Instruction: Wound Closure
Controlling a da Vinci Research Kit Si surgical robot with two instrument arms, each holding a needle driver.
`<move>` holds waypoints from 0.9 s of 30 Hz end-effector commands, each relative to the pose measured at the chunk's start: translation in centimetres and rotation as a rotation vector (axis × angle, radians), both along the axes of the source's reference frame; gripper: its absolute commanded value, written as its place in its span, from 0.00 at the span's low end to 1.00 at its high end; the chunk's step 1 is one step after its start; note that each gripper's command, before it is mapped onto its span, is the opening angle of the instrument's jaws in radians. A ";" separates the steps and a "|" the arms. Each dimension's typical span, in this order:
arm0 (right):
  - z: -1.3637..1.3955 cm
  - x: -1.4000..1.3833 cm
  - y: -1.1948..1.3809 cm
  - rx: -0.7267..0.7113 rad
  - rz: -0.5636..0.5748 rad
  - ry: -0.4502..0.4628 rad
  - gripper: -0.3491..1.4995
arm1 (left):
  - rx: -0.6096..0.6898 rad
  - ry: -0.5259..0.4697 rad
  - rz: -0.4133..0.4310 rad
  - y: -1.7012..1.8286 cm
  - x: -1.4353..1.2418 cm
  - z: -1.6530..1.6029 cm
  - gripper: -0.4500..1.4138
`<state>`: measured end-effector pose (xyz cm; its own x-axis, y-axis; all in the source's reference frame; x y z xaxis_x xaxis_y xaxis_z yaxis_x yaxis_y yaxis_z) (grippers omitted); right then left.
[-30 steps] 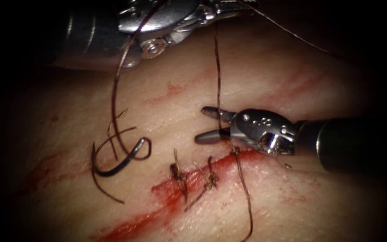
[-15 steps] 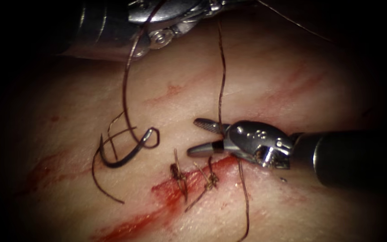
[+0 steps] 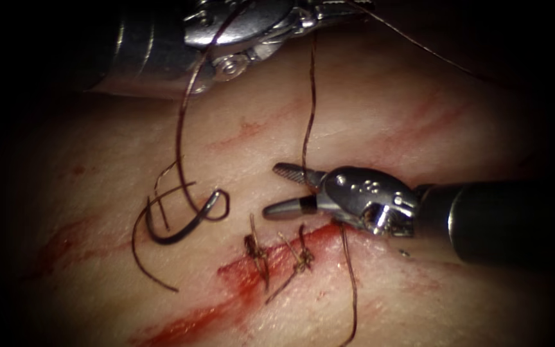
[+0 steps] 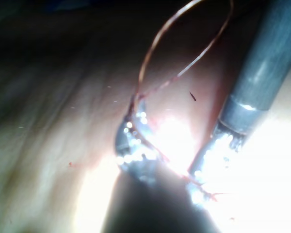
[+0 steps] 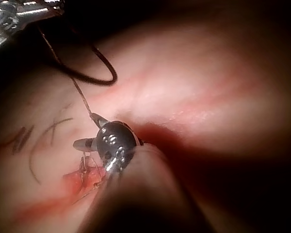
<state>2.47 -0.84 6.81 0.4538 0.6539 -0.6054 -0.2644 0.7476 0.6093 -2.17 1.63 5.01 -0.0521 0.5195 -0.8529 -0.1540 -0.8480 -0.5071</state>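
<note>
Two steel tools: left tool [image 3: 329, 8], tip cut off at the frame edge, clamps the thread [image 3: 309, 103]; right tool [image 3: 284, 191] gapes, empty; curved needle [image 3: 184, 228] hangs from its thread above tissue [image 3: 387, 96], left of the cut [image 3: 239, 273].

The left tool [image 3: 329, 9] reaches in from the upper left; the right tool [image 3: 284, 189] lies level, jaws parted.

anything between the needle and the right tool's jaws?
Bare tissue, endoscope view: curved dark needle hangs on its thread left of the open right tool; knotted stitches sit lower.
</note>
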 end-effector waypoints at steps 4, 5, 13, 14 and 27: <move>0.14 0.05 -0.03 -0.002 -0.005 -0.005 0.96 | 0.004 -0.001 -0.001 0.01 -0.05 0.01 0.00; 0.15 0.04 -0.02 -0.001 -0.007 -0.007 0.96 | 0.004 -0.002 -0.001 0.01 -0.05 0.00 0.00; 0.21 0.05 0.01 -0.001 -0.010 -0.016 0.95 | 0.010 -0.007 0.000 -0.01 -0.08 -0.11 0.00; 0.21 0.06 0.01 -0.002 -0.010 -0.016 0.95 | 0.011 -0.010 0.002 -0.01 -0.08 -0.13 0.00; 0.27 0.05 -0.11 -0.029 -0.025 -0.003 0.81 | 0.013 -0.015 0.003 0.00 -0.11 -0.15 0.00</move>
